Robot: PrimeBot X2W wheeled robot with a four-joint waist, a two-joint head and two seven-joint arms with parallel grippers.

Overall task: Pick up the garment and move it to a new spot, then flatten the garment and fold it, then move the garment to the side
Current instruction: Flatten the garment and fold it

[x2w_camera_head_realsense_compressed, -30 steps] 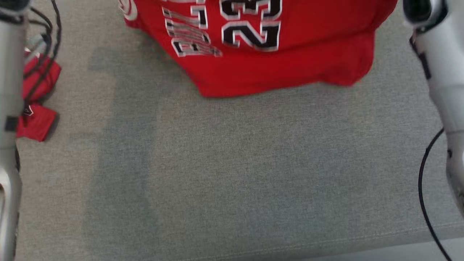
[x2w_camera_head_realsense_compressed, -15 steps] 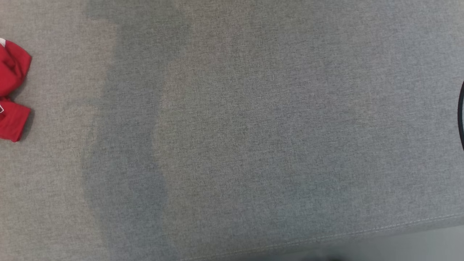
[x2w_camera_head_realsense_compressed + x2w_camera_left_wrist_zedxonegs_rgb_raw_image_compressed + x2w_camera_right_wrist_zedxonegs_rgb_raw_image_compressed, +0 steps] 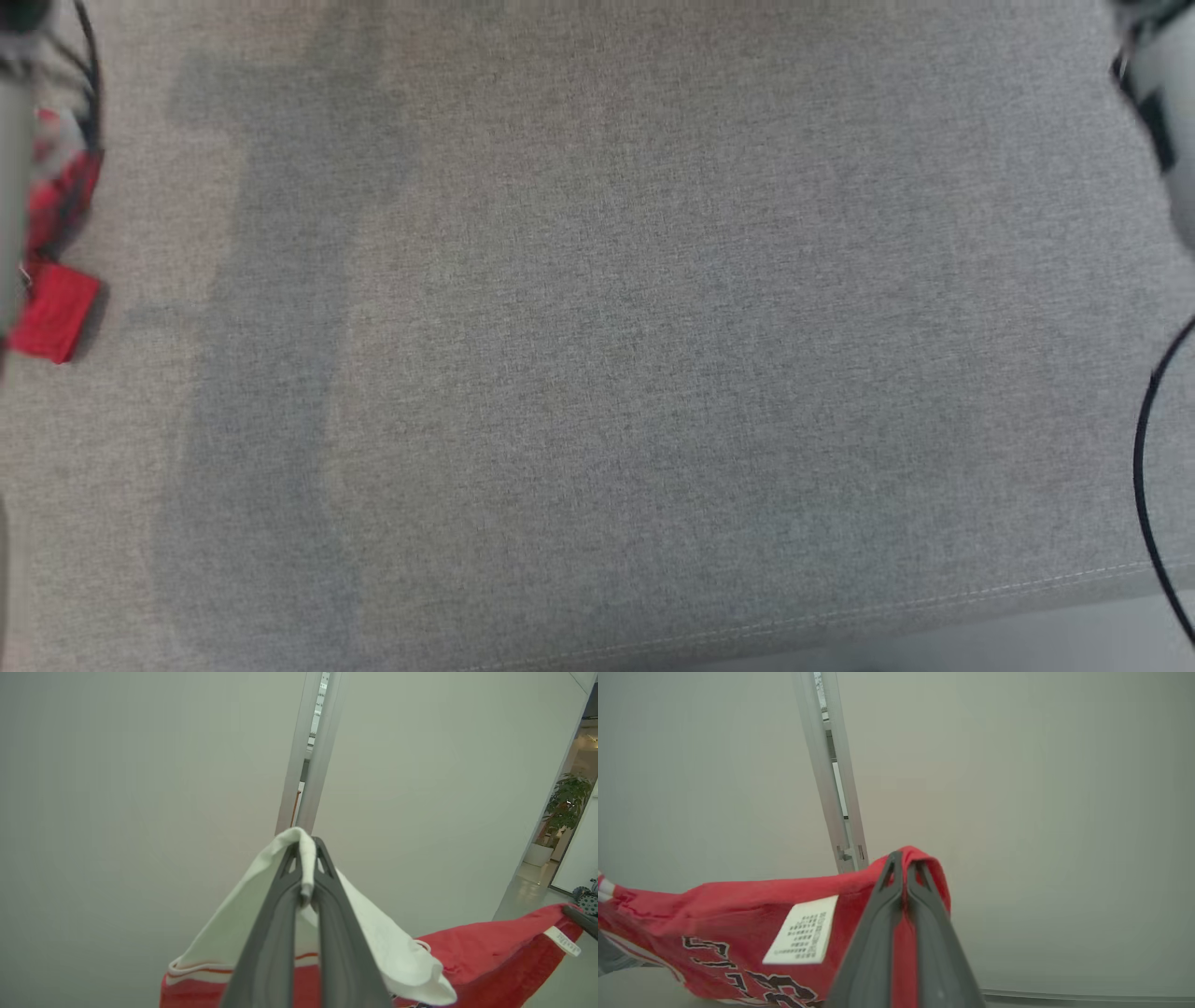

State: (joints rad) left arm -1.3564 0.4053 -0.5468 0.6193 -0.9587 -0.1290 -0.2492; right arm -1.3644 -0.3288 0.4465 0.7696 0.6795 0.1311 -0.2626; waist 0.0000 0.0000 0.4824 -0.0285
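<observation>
Left wrist view: the left gripper [image 3: 306, 851] has its fingers pressed together on a white-lined edge of the red garment [image 3: 490, 952], raised against a pale wall [image 3: 140, 788]. Right wrist view: the right gripper [image 3: 906, 864] pinches a red fold of the same garment, with the care label [image 3: 801, 928] beside its fingers. The cloth hangs stretched between the two grips. Head view: a grey upholstered surface [image 3: 597, 373], with a separate red scrap [image 3: 54, 313] at its left edge. Judged step: carrying to the new spot. Recommendation: hold both pinches firm and the span taut and level. Lay the hanging hem first on the bare middle, away from the scrap.
</observation>
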